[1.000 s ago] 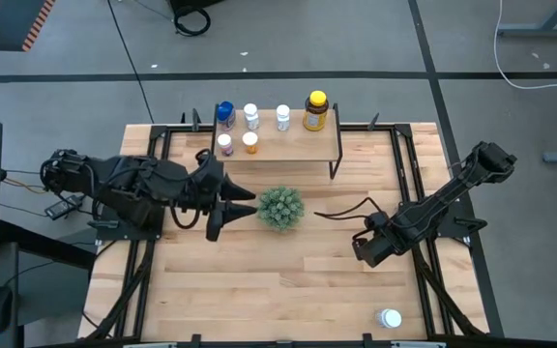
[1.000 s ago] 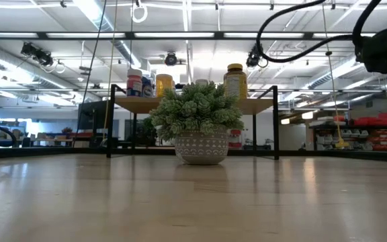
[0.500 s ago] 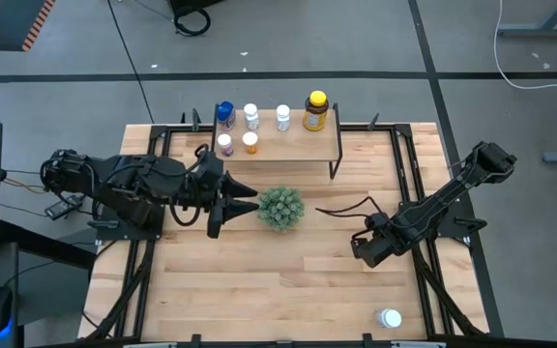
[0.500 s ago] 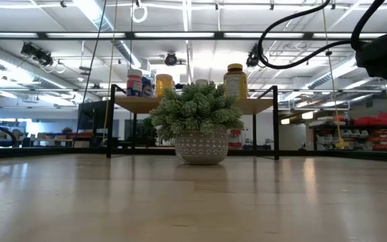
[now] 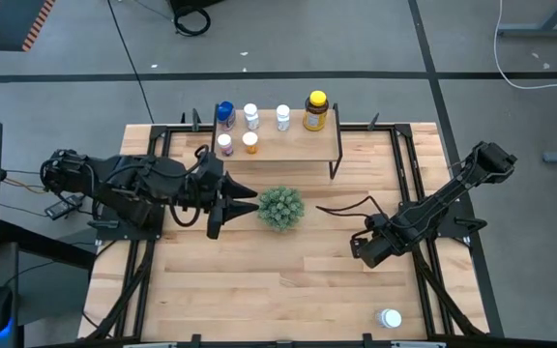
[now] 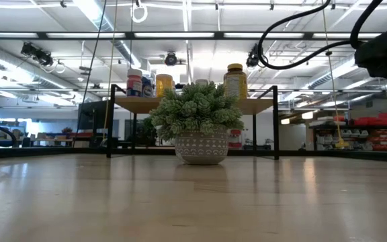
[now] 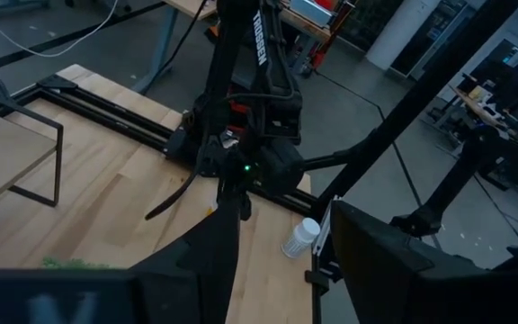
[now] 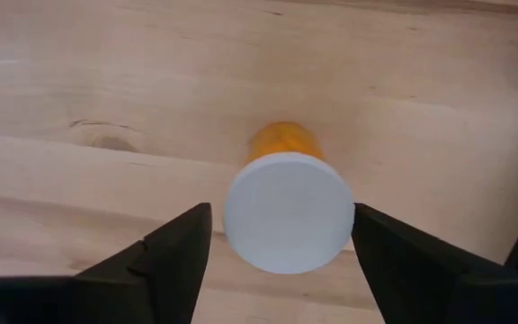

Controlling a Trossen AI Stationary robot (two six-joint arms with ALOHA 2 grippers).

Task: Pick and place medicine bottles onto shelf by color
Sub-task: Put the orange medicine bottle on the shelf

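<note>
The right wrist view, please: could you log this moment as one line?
right claw: open, straddling white-capped orange pill bottle | bottle: upright on wooden tabletop | left claw: open, idle

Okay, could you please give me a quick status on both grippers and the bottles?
Right gripper open, straddling an orange bottle on the table. Left gripper open, waiting by the plant. Six bottles on the shelf; one white bottle loose near the table's edge.

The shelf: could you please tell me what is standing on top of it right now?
On the shelf stand six medicine bottles: blue, two white, amber with yellow cap, purple and orange. In the low view the plant covers some.
</note>
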